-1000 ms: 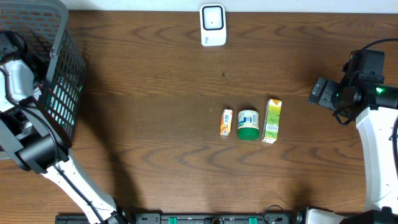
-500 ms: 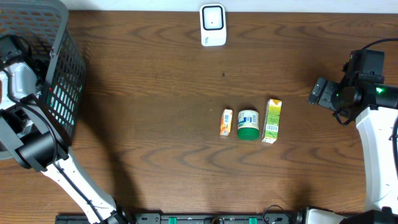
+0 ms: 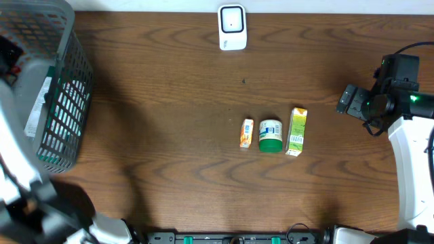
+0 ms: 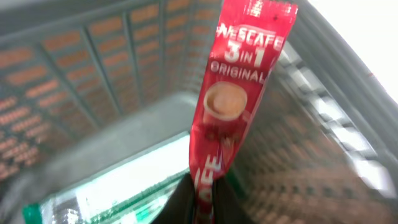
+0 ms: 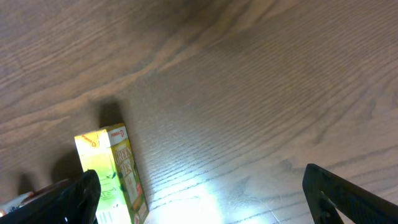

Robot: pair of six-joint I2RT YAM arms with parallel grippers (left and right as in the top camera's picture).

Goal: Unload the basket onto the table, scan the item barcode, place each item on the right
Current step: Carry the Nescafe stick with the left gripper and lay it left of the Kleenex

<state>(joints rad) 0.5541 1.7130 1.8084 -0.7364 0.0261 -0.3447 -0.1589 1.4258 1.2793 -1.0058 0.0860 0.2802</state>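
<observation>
Coffee sachet (image 4: 236,106) upright in left tool (image 4: 202,198)

Dark brown wood-grain table (image 3: 156,102), bright glare patch (image 5: 186,208) (rt wrist view), pale strip (image 3: 135,5) along far edge

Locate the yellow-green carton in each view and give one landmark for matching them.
Overhead: the yellow-green carton lies right of centre, at the right end of a short row.
Left wrist: not in it; only a red sachet above the basket.
Right wrist: the carton is at lower left, cut off by the bottom edge.
Shared landmark: the wooden table under the carton shows in the overhead and right wrist views.
</observation>
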